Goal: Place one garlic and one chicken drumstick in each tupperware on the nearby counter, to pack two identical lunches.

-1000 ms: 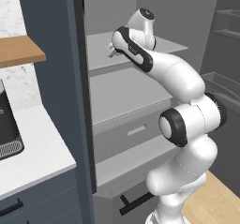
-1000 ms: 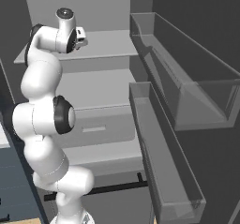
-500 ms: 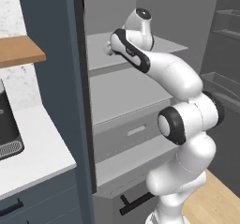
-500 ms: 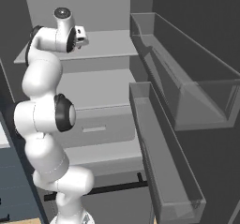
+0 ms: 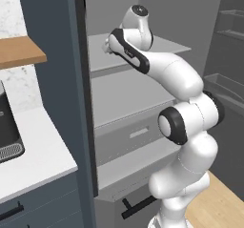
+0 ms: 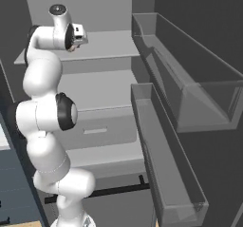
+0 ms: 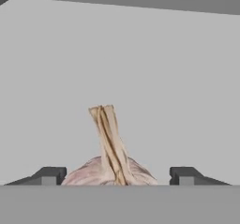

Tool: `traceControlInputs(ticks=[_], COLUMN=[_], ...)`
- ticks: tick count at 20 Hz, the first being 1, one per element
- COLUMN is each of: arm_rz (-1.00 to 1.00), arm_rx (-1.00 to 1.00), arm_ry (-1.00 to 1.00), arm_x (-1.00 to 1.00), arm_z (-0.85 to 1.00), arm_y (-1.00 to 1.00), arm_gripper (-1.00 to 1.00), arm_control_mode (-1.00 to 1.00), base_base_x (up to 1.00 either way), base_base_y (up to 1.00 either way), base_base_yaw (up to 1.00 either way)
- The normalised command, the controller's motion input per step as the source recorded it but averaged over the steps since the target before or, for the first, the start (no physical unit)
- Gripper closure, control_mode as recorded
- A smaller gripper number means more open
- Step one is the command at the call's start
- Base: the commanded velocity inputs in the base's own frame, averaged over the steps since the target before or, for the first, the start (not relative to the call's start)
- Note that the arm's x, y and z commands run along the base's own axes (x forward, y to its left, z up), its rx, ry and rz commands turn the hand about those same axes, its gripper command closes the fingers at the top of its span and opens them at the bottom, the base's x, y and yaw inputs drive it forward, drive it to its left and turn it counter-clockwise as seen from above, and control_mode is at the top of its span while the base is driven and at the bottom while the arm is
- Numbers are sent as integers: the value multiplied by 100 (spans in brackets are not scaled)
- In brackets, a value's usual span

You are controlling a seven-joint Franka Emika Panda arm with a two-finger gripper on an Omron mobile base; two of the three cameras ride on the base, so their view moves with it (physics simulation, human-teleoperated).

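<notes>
1. Garlic (image 7: pixel 108 169) sits between the two dark fingers (image 7: pixel 48 175) in the hand view, its dry tan stalk standing up from a pale, pinkish-white bulb.
2. What has changed: a second ago the arm reached toward the upper fridge shelf (image 6: pixel 109 43) with the fingers spread to their widest; now the hand has pushed deeper over that shelf and the fingers have begun to draw in.
3. Their state now: still fairly wide, one fingertip on each side of the bulb, with a sliver of grey visible between only the right tip and the garlic. I cannot tell whether either tip touches it yet.
4. My reading: this is the start of the grasp on the first garlic, so the packing is at an early stage.
5. Where it is: on the upper shelf inside the open fridge, toward its left side, far from the white table (image 5: pixel 33 155) at the left in the left base view.
6. Gripper (image 6: pixel 76 36) hangs low over that shelf.
</notes>
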Motion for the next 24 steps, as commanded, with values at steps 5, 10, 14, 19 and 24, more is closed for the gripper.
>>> traceControlInputs(ticks=[5, 10, 14, 19, 24], arm_rz=[-1, -2, -5, -3, -1], arm_rx=[0, 1, 1, 0, 0], arm_ry=[8, 2, 0, 2, 14], arm_x=[0, -53, -100, -100, -100], arm_z=[-5, 0, 0, 12, -2], arm_y=[0, -38, -56, -47, -29], arm_gripper=[100, 100, 100, 100, 100], arm_control_mode=[-100, -100, -100, -100, -100], base_base_x=[0, 0, 0, 0, 0], base_base_y=[0, 0, 0, 0, 0], base_base_yaw=[0, 0, 0, 0, 0])
